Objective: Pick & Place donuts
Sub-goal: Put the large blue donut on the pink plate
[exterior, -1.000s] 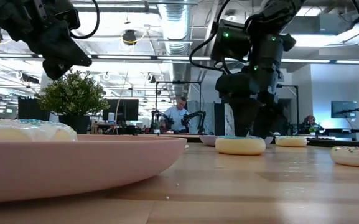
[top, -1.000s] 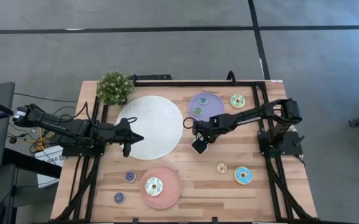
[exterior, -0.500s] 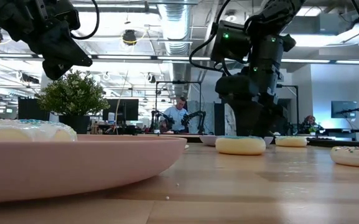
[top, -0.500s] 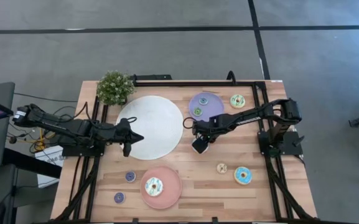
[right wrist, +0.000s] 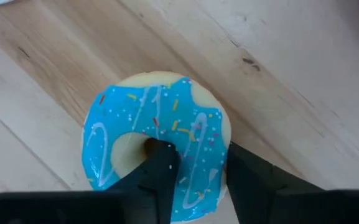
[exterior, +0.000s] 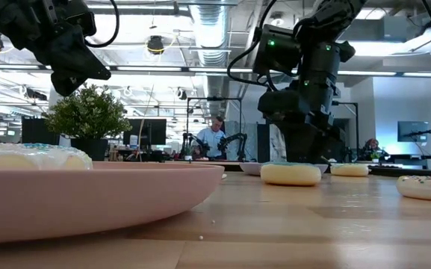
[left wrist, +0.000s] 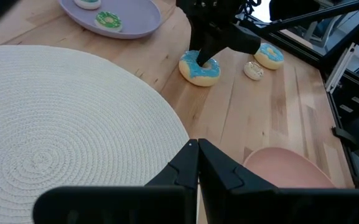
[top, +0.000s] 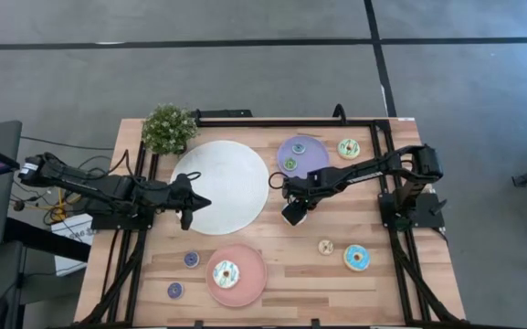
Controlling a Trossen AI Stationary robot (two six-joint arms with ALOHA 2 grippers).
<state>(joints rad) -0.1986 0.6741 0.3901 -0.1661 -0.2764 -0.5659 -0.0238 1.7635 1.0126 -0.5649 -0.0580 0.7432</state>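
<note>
wooden table (top: 281,265) in open workshop

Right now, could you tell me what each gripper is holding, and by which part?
The right gripper closes on the blue-iced donut, one finger in its hole, one outside the ring. The left gripper, shut, holds nothing.

A potted plant (top: 168,127) stands beside the white woven mat (top: 219,186).

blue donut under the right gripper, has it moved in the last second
Yes, slightly. In the low view the blue donut has slid right, toward the beige donut, with the right gripper on it.
</note>
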